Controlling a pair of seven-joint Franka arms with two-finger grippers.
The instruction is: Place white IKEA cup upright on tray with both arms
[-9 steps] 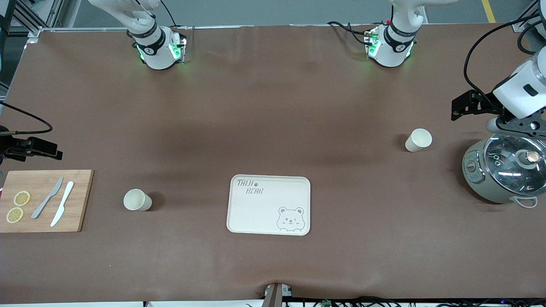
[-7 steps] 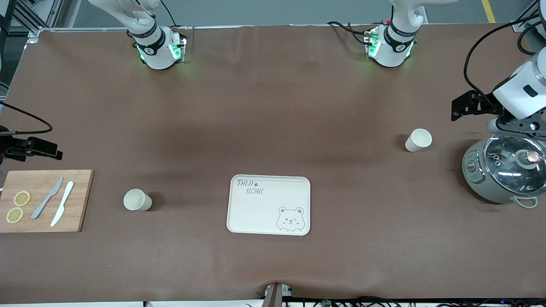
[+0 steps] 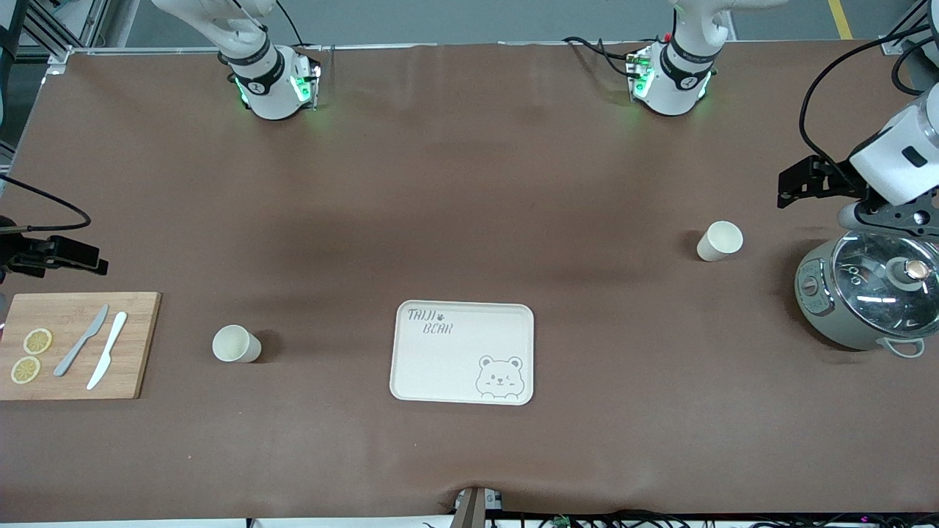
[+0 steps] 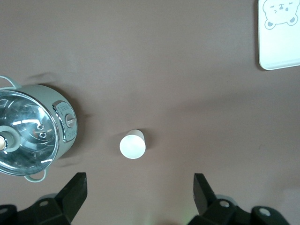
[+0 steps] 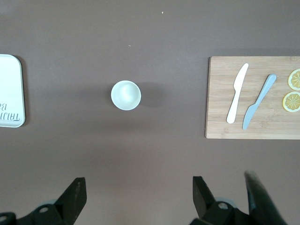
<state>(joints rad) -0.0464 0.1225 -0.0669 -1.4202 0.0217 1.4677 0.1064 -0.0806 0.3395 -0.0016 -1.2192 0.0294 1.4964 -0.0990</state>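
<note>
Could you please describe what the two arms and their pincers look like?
Both are glossy white jointed arms with black bands, green base lights and black cables. The left pincer and right pincer are small, black and two-fingered.

The tray [image 3: 462,352] carries the only lettering that can be read: "TAIJI" with a small paw print after it, and "BEAR" on the line below, in grey capitals at the corner of the tray toward the right arm's end of the table and farther from the front camera. A grey cartoon bear face sits at the diagonally facing corner, nearer to the front camera. In the right wrist view the same letters show partly at the tray's edge, cut off by the frame. Small marks on the black rings of the two arm bases are too small to read.
</note>
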